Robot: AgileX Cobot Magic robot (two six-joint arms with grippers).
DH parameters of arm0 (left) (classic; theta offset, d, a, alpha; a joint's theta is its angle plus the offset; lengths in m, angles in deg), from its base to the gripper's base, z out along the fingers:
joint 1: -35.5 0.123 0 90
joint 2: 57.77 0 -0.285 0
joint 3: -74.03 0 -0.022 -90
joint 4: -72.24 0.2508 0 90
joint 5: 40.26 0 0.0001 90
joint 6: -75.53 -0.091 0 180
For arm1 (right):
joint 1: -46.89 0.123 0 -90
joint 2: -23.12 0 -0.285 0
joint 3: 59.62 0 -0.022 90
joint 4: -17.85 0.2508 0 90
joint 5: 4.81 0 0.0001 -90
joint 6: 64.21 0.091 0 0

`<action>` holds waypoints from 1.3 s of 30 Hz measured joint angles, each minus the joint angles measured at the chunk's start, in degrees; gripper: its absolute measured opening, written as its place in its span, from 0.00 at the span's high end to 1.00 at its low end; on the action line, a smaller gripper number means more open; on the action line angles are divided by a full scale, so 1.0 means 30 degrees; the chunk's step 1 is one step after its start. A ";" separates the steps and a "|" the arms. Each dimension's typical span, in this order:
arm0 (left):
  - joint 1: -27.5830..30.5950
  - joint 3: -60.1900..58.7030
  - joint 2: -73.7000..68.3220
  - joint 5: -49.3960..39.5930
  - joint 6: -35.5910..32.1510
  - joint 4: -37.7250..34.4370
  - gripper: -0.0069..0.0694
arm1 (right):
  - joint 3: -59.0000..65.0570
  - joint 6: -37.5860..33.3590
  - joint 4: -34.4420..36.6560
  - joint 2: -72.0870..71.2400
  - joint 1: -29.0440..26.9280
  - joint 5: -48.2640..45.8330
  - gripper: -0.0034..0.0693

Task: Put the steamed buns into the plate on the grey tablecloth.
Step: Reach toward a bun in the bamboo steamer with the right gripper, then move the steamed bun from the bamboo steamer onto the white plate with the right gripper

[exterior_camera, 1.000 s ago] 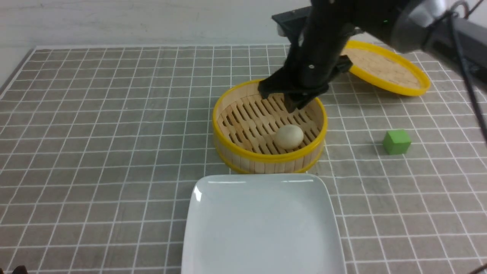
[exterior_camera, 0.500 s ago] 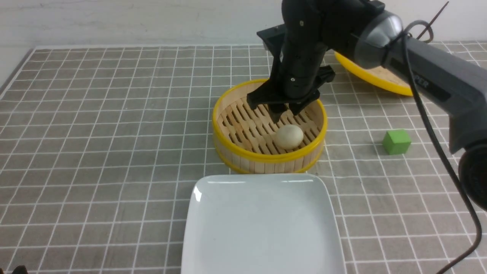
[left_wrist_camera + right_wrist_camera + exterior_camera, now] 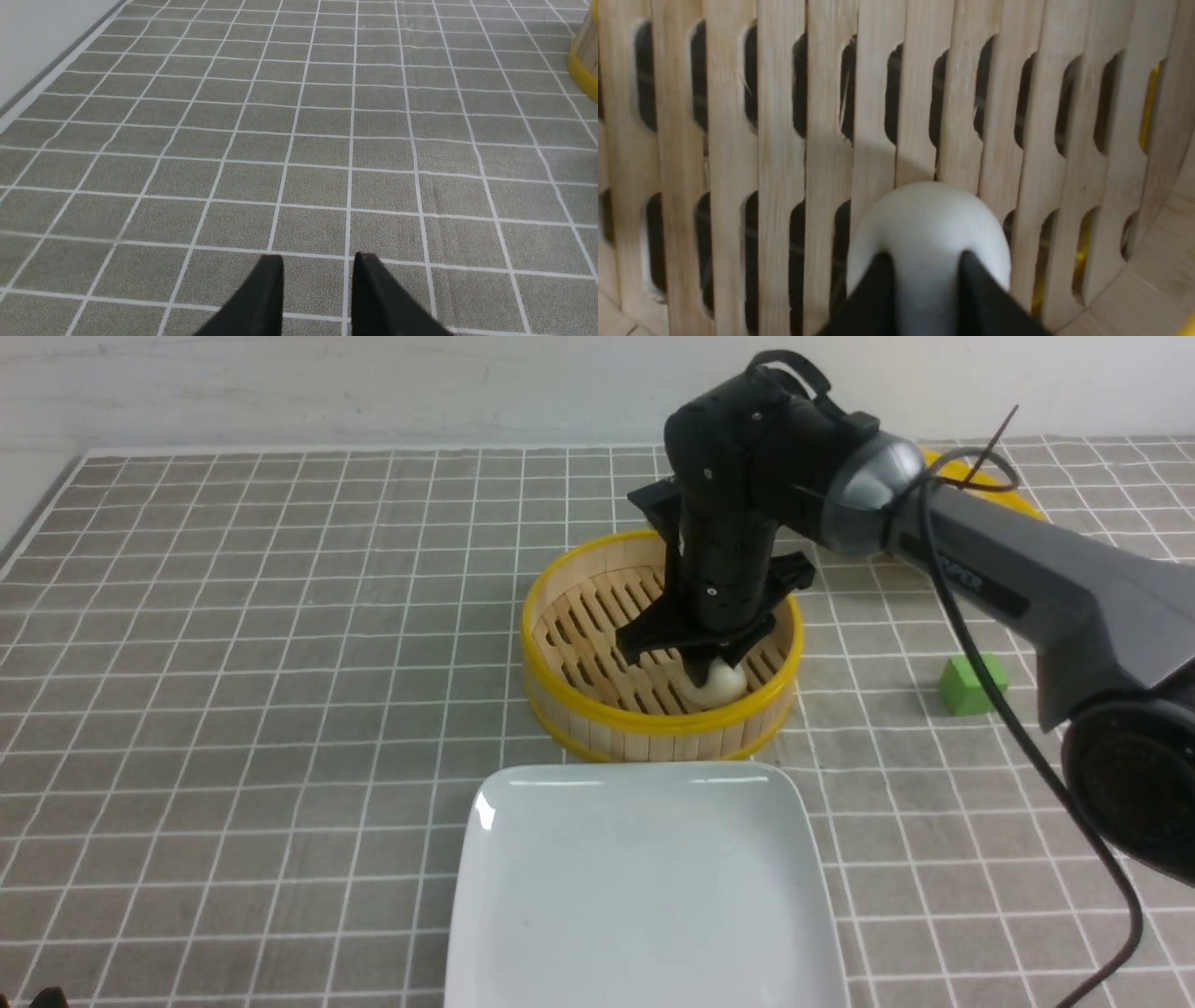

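Observation:
The steamed bun (image 3: 724, 683), an off-white ball, lies in the bamboo steamer (image 3: 560, 616) on the grey tablecloth (image 3: 233, 663). My right gripper (image 3: 705, 670) points down inside the steamer, its tips right at the bun's top. In the right wrist view the two black fingertips (image 3: 882, 266) stand a narrow gap apart in front of the bun (image 3: 924, 214), which is wider than that gap. The white square plate (image 3: 635, 887) lies empty just in front of the steamer. My left gripper (image 3: 317, 261) hangs low over bare cloth, tips slightly apart and empty; it is out of the front view.
A green cube (image 3: 966, 686) sits right of the steamer. The yellow-rimmed lid (image 3: 1022, 502) lies at the back right, mostly hidden behind my right arm. The steamer's edge (image 3: 584, 56) shows in the left wrist view.
My right gripper has come down and forward inside the steamer, from its far side to right on top of the bun. The bun, plate and cube have not moved.

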 joint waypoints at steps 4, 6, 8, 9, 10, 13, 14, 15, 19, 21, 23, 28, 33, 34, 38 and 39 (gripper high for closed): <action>0.0000 0.0000 0.0000 0.0000 0.0000 0.0000 0.59 | 0.0062 0.0000 0.0020 -0.1320 0.0000 -0.0021 0.93; 0.0000 0.0000 0.0000 0.0000 0.0000 0.0000 0.59 | 0.0067 0.0000 0.0057 -0.2600 0.0000 -0.0062 0.93; 0.0000 0.0000 0.0000 0.0000 0.0000 0.0000 0.59 | 0.0084 0.0084 0.0333 -0.3899 0.0000 -0.0060 0.93; 0.0000 0.0000 0.0000 0.0000 0.0000 0.0000 0.59 | 0.0207 0.0207 0.0610 -0.4695 0.0000 -0.0060 0.93; 0.0000 0.0000 0.0000 -0.0012 0.0000 0.0000 0.59 | 0.0416 0.0321 0.0989 -0.5563 0.0000 -0.0060 0.93; 0.0000 0.0000 0.0000 -0.0012 0.0000 0.0000 0.59 | 0.2222 0.0472 0.2445 -0.8165 0.0000 -0.0083 0.93; 0.0000 0.0000 0.0000 -0.0012 0.0000 0.0000 0.59 | 0.2618 0.0474 0.2570 -0.8359 0.0000 -0.0083 0.93; 0.0000 0.0000 0.0000 -0.0012 0.0000 0.0000 0.59 | 0.3958 0.0487 0.3479 -0.9661 0.0000 -0.0083 0.93; 0.0000 0.0000 0.0000 -0.0012 0.0000 0.0000 0.59 | 1.0215 0.0476 0.6071 -1.2902 0.0000 -0.0085 0.93; 0.0000 0.0000 0.0000 -0.0012 0.0000 0.0000 0.59 | 1.3333 0.0247 0.7352 -1.3878 0.0000 0.0510 0.93; 0.0000 0.0000 0.0000 -0.0012 0.0000 0.0000 0.59 | 1.4795 0.0023 0.8032 -1.4168 0.0000 0.1118 0.93; 0.0000 0.0000 0.0007 -0.0021 0.0000 0.0000 0.59 | 1.9976 -0.1727 1.1613 -1.4031 0.0127 0.4089 0.93; 0.0000 0.0000 0.0022 -0.0021 0.0000 0.0000 0.59 | 2.1137 -0.4128 1.3653 -1.2415 0.0865 0.5862 0.91; 0.0000 0.0000 0.0022 -0.0021 0.0000 0.0000 0.59 | 2.1000 -0.4369 1.3698 -1.1961 0.1081 0.6312 0.90; 0.0000 0.0000 0.0022 -0.0021 0.0000 0.0000 0.59 | 2.0570 -0.4736 1.3584 -1.0732 0.1357 0.7824 0.83; 0.0000 0.0000 0.0022 -0.0021 0.0000 0.0000 0.59 | 2.0570 -0.4736 1.3564 -1.0674 0.1357 0.7902 0.83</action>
